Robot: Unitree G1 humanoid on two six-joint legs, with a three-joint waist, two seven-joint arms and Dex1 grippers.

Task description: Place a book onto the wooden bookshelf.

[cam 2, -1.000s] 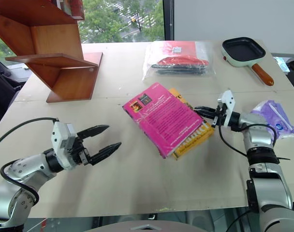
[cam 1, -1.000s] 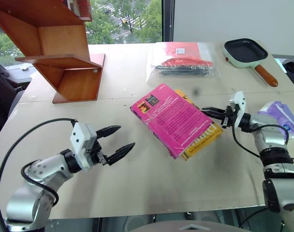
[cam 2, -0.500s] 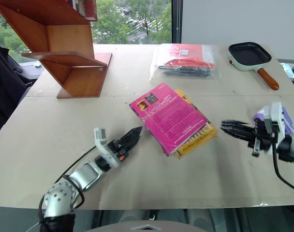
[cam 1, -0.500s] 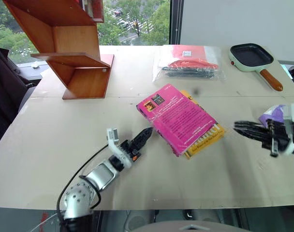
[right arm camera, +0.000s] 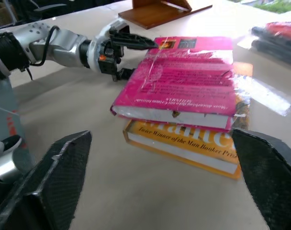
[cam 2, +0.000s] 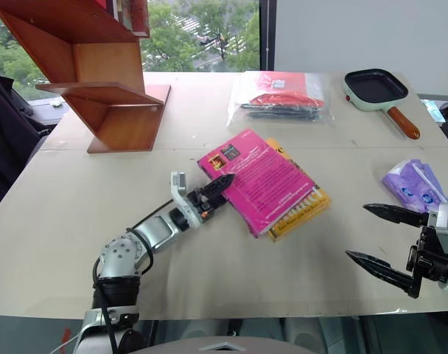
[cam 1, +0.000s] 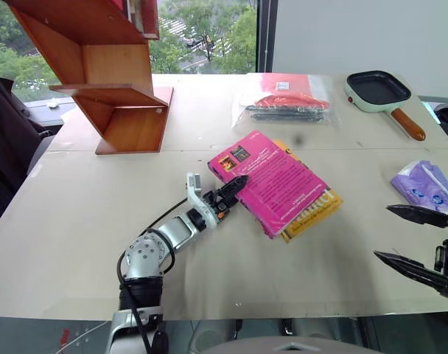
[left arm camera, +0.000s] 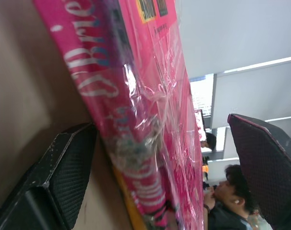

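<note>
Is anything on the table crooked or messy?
Yes. The pink book lies askew on the yellow book, sticking out past its edges. Its clear wrapping looks wrinkled. The open left pincer straddles its spine.

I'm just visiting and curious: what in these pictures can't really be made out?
- Yellow book in the right wrist view: mostly covered by the pink book lying on it, so its full title can't be read.
- Wooden bookshelf: its top is cut off by the head view's upper edge.
- Plastic bag: the wrap blurs what the red and dark items inside are.
- Left gripper: whether its fingers touch the pink book can't be told.
</note>
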